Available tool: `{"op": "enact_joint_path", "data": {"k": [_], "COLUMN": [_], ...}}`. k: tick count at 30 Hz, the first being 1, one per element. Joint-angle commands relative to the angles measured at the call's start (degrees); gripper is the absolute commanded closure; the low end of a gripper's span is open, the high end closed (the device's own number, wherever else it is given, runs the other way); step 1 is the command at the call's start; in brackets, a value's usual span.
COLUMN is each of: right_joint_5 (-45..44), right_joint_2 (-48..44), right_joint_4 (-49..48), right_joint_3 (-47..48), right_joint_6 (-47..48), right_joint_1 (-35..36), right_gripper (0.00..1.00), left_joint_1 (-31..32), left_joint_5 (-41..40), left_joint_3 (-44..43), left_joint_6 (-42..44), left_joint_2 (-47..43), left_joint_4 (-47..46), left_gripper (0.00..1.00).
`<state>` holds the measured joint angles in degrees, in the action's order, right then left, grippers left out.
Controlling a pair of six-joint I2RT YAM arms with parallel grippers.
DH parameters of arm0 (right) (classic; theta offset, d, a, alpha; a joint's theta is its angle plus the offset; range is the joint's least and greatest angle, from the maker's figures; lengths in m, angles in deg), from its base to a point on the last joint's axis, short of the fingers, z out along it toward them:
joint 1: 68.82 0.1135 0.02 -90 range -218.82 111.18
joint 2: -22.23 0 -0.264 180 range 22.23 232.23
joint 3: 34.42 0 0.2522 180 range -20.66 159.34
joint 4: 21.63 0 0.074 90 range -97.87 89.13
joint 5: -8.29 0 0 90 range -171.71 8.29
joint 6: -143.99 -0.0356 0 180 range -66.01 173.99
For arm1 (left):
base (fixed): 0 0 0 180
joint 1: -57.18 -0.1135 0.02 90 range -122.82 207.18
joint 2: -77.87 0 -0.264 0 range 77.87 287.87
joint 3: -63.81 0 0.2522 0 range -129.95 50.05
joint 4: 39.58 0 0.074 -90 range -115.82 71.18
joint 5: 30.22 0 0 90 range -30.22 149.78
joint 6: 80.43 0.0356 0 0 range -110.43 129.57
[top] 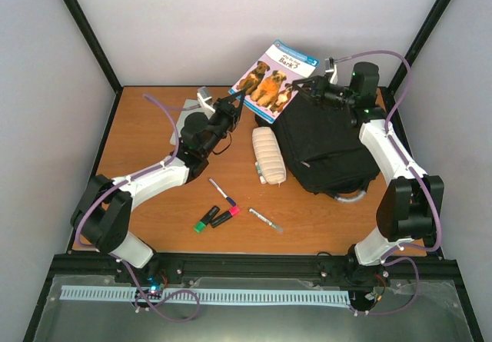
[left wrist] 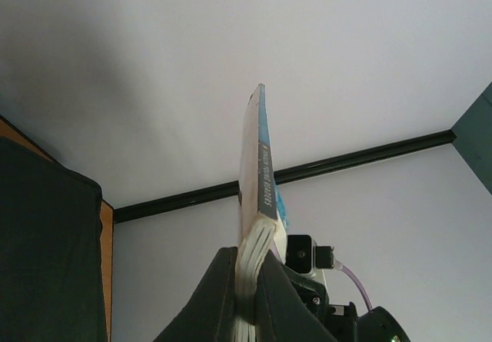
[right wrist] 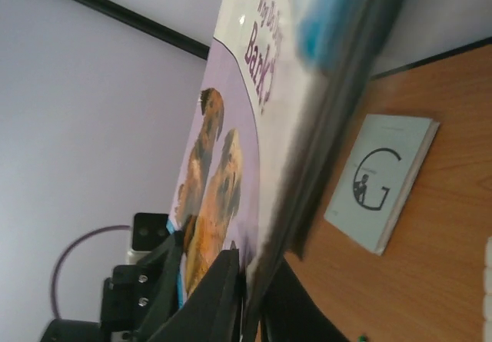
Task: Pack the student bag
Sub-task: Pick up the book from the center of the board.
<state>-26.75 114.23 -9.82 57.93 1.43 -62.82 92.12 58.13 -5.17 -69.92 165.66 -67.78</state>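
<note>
Two grips seen from above: dog book (top: 273, 69) aloft between left gripper (top: 237, 100) and right gripper (top: 301, 87), over the far-left corner of the student bag (top: 323, 150), right of centre. From left wrist, clamped tight on the pages. From right wrist, closed on just the cover edge; could slip or tear if pulled apart

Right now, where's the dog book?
Top view, far centre: the dog book is held aloft between left pincer and right pincer, just beyond the student bag.

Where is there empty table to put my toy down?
Bare wood: near right, between the white pen and the right arm's base; and the back-left corner beside the grey book. Crowded mid-table: black fabric backpack, cream ribbed pencil case, red marker. The dog-cover paperback book hangs in the air.
</note>
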Motion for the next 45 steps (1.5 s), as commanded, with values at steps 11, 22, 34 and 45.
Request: {"op": "enact_joint_path", "data": {"k": [11, 22, 34, 45], "right_joint_5": [-2.08, 16.28, 19.41, 10.51], "right_joint_2": [-2.39, -6.22, -7.19, -7.32], "right_joint_4": [17.90, 48.38, 50.37, 47.39], "right_joint_3": [1.34, 0.79, -0.46, -1.78], "right_joint_6": [28.45, 65.84, 66.29, 61.43], "right_joint_1": [-0.75, -0.73, 0.76, 0.37], "right_gripper": [0.97, 0.96, 0.96, 0.69], "left_joint_1": [1.04, -4.44, -3.64, -3.56], "left_joint_5": [6.57, 27.60, 45.41, 53.34], "left_joint_3": [-2.81, -7.86, -7.41, -9.15], "left_joint_6": [22.06, 44.81, 39.72, 37.57], "left_joint_2": [-9.30, -9.06, -0.78, 1.34], "left_joint_4": [27.01, 46.39, 30.35, 28.08], "left_gripper": [0.22, 0.10, 0.20, 0.99]}}
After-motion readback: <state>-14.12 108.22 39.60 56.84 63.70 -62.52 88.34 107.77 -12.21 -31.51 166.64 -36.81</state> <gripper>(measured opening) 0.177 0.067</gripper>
